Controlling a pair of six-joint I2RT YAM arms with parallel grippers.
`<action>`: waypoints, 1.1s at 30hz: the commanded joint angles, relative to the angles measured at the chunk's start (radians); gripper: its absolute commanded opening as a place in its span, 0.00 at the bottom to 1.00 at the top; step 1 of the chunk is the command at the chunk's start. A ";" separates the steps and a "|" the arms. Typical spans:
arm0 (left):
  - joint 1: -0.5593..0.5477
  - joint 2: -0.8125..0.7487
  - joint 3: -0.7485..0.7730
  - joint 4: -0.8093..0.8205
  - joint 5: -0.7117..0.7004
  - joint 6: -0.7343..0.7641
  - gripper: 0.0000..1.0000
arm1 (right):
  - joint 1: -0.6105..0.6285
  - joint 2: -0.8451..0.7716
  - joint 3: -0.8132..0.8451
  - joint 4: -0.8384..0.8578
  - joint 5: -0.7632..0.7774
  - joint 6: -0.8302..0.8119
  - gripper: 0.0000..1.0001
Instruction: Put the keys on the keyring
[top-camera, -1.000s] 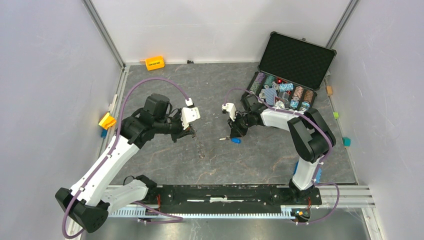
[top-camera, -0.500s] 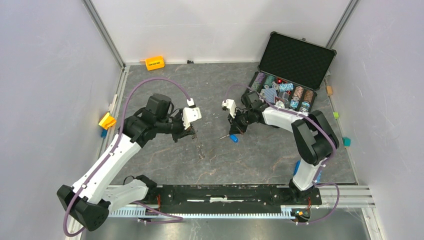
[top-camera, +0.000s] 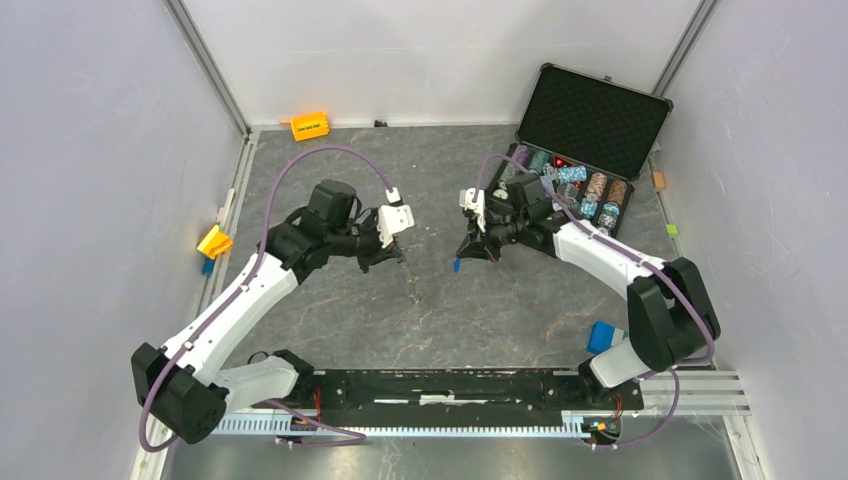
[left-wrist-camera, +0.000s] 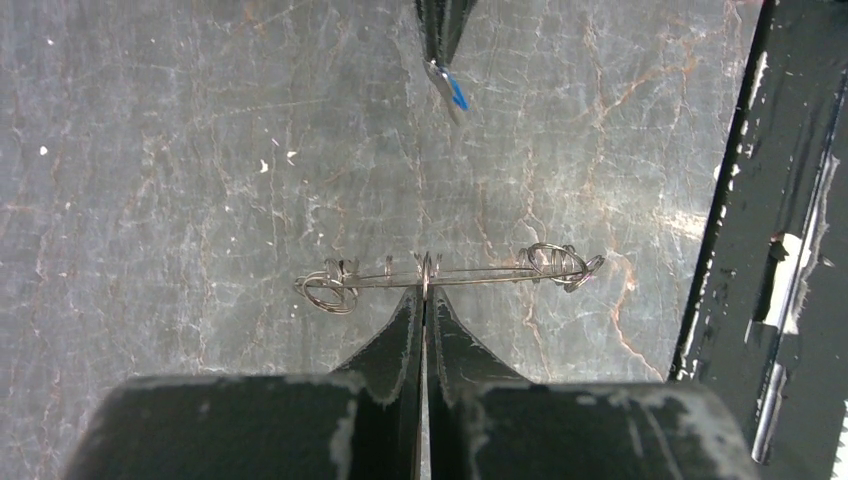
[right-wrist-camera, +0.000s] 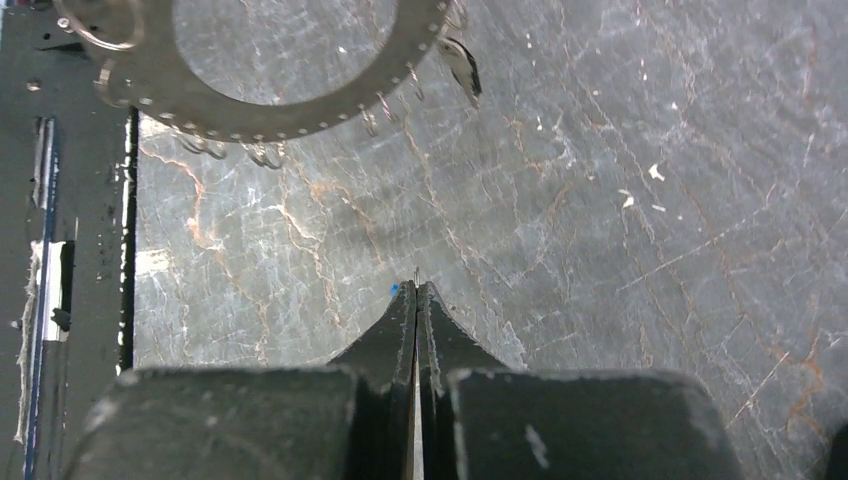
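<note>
Left gripper (left-wrist-camera: 424, 295) is pinching the keyring (right-wrist-camera: 280, 120) edge-on above mid-table; right gripper (right-wrist-camera: 415, 290), pressed together on a blue-headed key (left-wrist-camera: 455, 94), is facing it, apart, with threading seemingly not yet begun

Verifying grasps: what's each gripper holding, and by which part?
Left gripper pinches the keyring by its rim, ring edge-on to its camera. Right gripper pinches a blue-headed key at its fingertips; which part cannot be told.
</note>
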 joint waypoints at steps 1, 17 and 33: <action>0.000 0.012 0.008 0.130 0.056 -0.040 0.02 | -0.005 -0.069 -0.002 0.050 -0.081 -0.013 0.00; -0.005 0.123 0.073 0.242 0.192 -0.180 0.02 | -0.007 -0.211 0.101 0.098 -0.169 0.117 0.00; -0.028 0.141 0.072 0.387 0.116 -0.421 0.02 | -0.006 -0.228 0.070 0.153 -0.119 0.203 0.00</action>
